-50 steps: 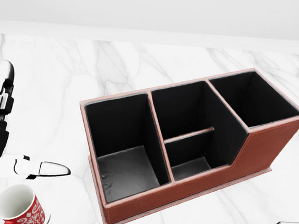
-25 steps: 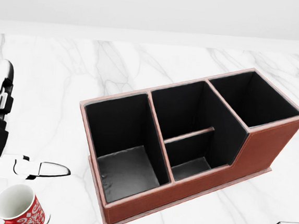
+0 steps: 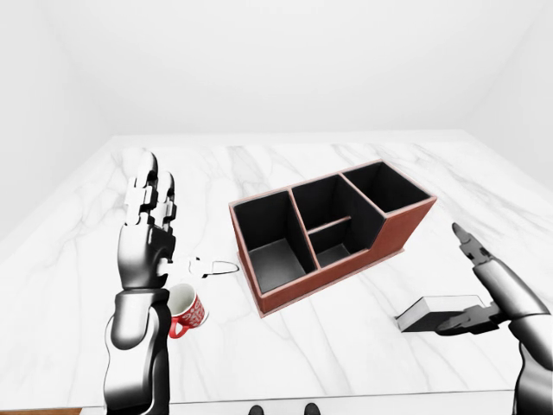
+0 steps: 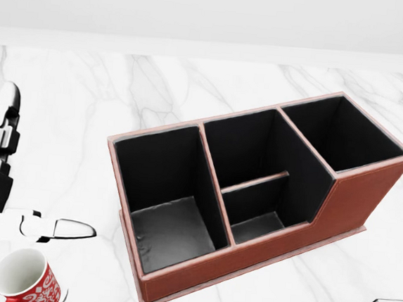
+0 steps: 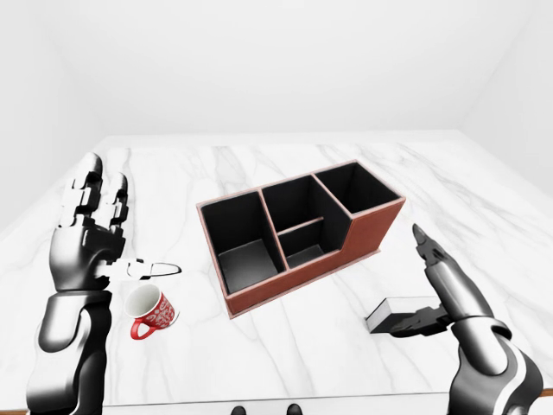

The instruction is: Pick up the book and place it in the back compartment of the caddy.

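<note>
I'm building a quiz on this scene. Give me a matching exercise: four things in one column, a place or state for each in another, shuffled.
1. book
2. mug
3. caddy
4. left hand

A. raised, fingers spread
B. on its side, beside the left arm
C. empty, mid-table
D. flat on the marble by the right hand

Pairs: 1-D, 2-B, 3-C, 4-A

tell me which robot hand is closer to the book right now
Right. The right robot hand is at the book, open, one finger held above it. The left robot hand is raised open to the left of the caddy, above the mug.
</note>
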